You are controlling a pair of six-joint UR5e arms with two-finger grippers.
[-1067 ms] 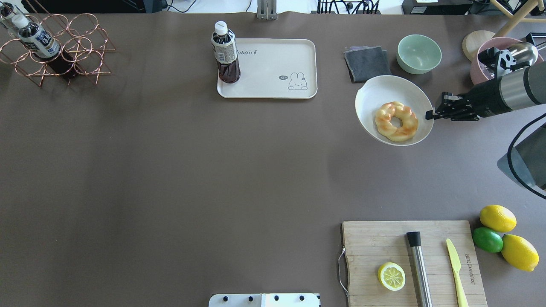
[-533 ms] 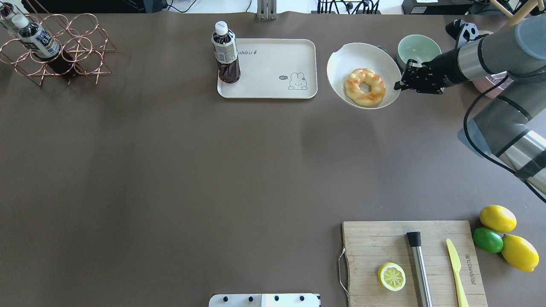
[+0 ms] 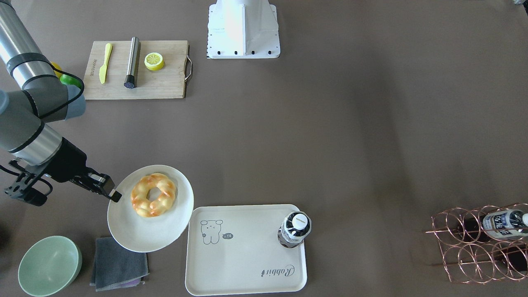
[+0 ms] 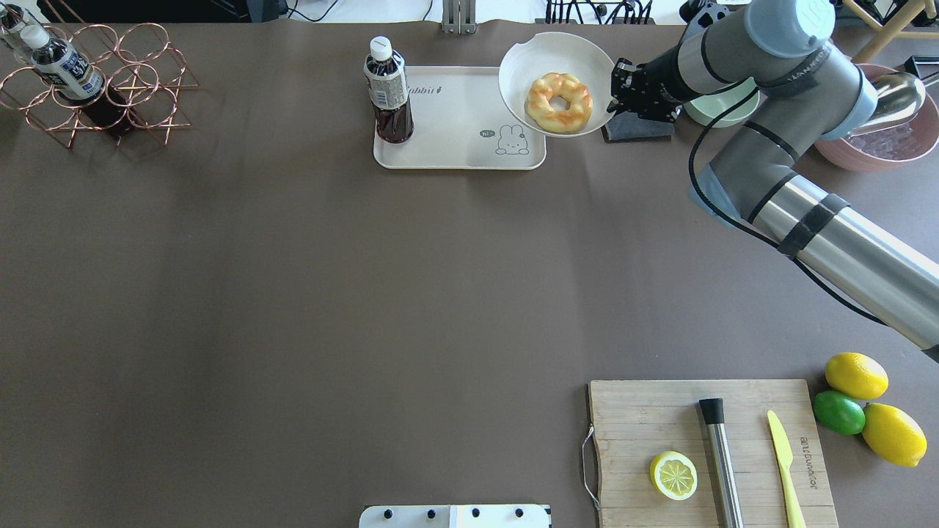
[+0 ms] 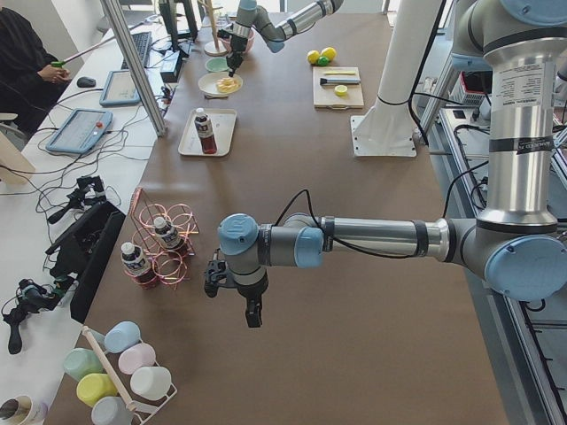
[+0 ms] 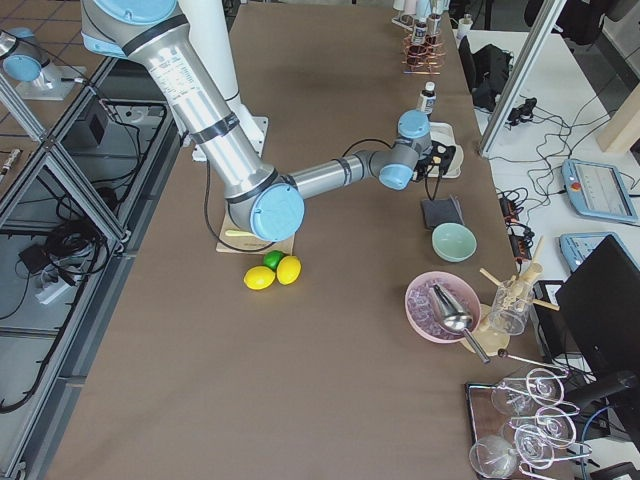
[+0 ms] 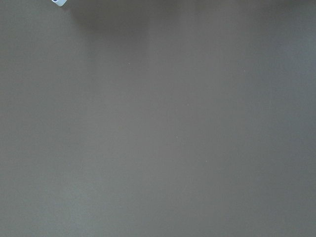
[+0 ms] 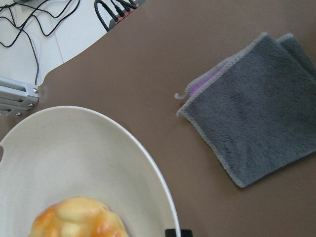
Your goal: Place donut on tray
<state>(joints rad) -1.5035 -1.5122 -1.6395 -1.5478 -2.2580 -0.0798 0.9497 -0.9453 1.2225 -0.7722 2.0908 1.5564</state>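
Note:
The donut [image 4: 560, 103] is a glossy golden braided ring lying on a round off-white plate [image 4: 543, 55]. My right gripper [image 4: 615, 88] is shut on the plate's right rim and holds it up in the air. The plate overlaps the right edge of the cream tray [image 4: 462, 125] with the bear drawing. The front-facing view shows the donut [image 3: 153, 194], plate [image 3: 140, 235], tray [image 3: 247, 247] and gripper [image 3: 115, 196]. The right wrist view shows the plate [image 8: 74, 153] and donut top [image 8: 79, 217]. My left gripper [image 5: 252, 314] hangs over bare table far from these; I cannot tell its state.
A dark drink bottle [image 4: 387, 92] stands on the tray's left end. A grey cloth [image 4: 638, 128] and a green bowl [image 4: 722, 106] lie under my right arm. A pink bowl [image 4: 873, 143], a cutting board [image 4: 711, 447] and a copper wire rack [image 4: 95, 81] stand further off.
My right gripper has carried the plate with the donut left and toward the far side, from the table's right part to over the tray's right edge.

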